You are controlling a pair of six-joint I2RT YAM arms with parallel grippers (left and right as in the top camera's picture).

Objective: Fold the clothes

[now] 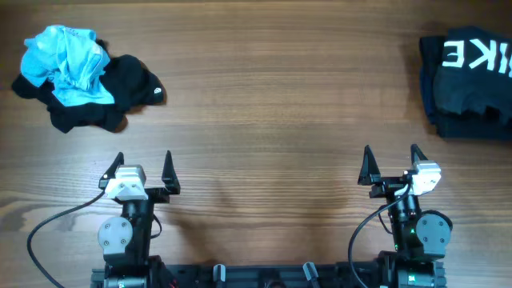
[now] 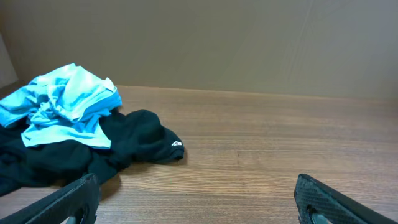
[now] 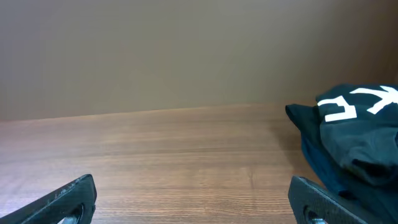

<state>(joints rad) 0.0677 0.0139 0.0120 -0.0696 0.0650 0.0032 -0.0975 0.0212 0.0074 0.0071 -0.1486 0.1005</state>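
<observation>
Left fingers (image 1: 168, 168) and right fingers (image 1: 368, 166) gape empty; blue shirt (image 1: 68, 60), far-left corner, looks limp, light: pinch a loose edge.

Wood bench (image 1: 272, 88) carries a black garment (image 1: 132, 84) far left, light blue shirt (image 1: 68, 64) bunched on it, folded dark clothes (image 1: 468, 76) far right.

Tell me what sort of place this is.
Probably a robot bench for laundry folding: a wood-grain table, the left gripper and right gripper both open, a crumpled light blue cotton shirt atop a black garment, and a folded dark stack with white lettering.
</observation>
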